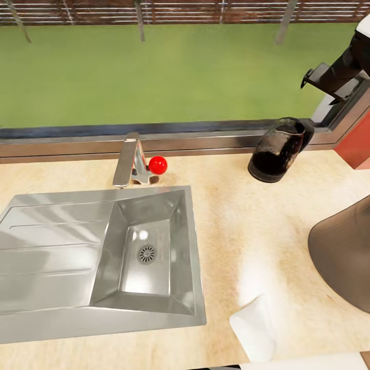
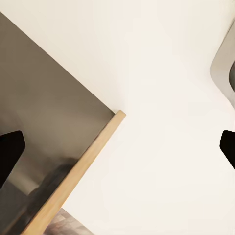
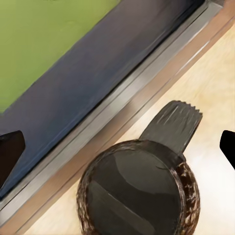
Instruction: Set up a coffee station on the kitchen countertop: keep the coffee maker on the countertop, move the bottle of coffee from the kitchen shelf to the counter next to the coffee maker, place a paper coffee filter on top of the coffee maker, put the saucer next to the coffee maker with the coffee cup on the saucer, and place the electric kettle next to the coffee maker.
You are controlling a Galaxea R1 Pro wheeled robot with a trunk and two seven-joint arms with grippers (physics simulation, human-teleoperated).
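The electric kettle (image 1: pixel 277 149), clear glass with a dark lower part, stands on the kitchen countertop (image 1: pixel 241 221) close to the window sill. My right gripper (image 1: pixel 322 77) hangs open above and to the right of it. Through the right wrist camera I look down on the kettle's dark lid (image 3: pixel 139 196) and ribbed handle (image 3: pixel 172 122), with nothing between the right gripper (image 3: pixel 117 149) fingers. The charcoal coffee maker (image 1: pixel 344 257) is cut off at the right edge. A white paper coffee filter (image 1: pixel 252 329) lies flat on the counter near the front. My left gripper (image 2: pixel 117 152) is open beside the counter's wooden edge (image 2: pixel 78 171). The bottle of coffee, saucer and coffee cup are out of view.
A steel sink (image 1: pixel 56 267) with a drainer fills the counter's left half. Its faucet (image 1: pixel 126 160) and a red knob (image 1: pixel 158 165) stand behind it. A window sill (image 1: pixel 154 141) runs along the back. A red panel (image 1: pixel 357 141) is at the far right.
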